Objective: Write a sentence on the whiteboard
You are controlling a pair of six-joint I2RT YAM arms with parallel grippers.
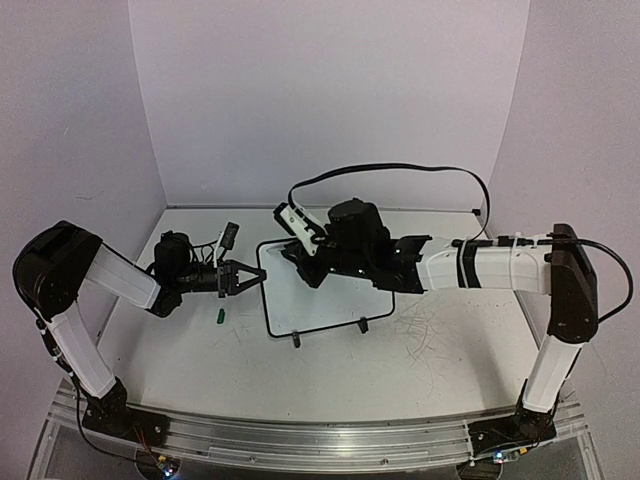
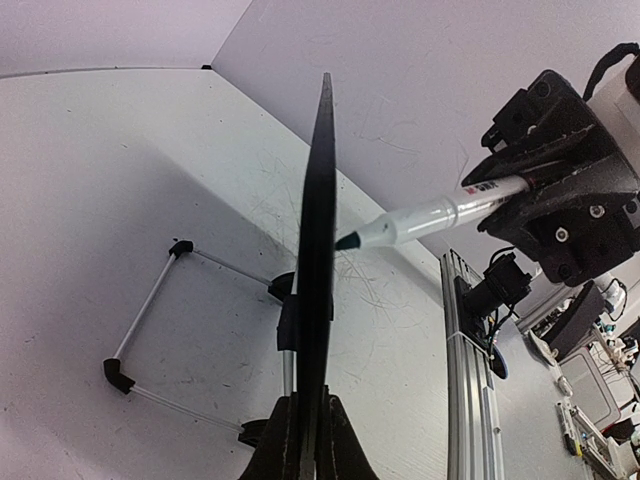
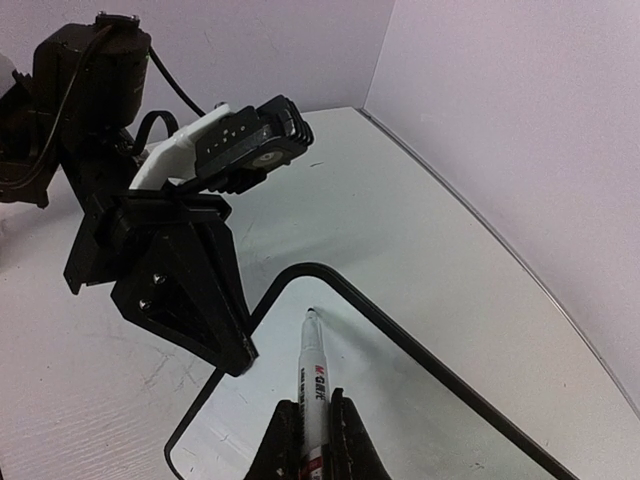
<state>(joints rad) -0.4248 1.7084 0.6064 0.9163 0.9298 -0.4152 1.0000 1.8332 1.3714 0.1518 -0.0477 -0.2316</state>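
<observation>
Left wall: bounds the table well to the left of the board; the left arm fills most of that side.
Cap: small and green, lying on the table just left of the board's near-left corner, apart from it.
Left gripper: clamped on the board's left rim, one finger on each face.
Board: middle of the table, on its two feet with a wire stand behind. The long axis runs left to right, roughly along the table's near edge. The face is tipped back, pointing up and toward the arm bases.
Marker: long axis points at the face, tip at the board's far-left corner, just inside the rim. Whether the tip touches cannot be told.
Right gripper: closed on the marker barrel, over the board's far-left part.
Near side: a strip of table runs from the board's feet to the rail.
Far side: table continues from the board to the back wall.
Scribbles: faint grey marks on the table right of the board.
Right wall: well to the right of the board.
</observation>
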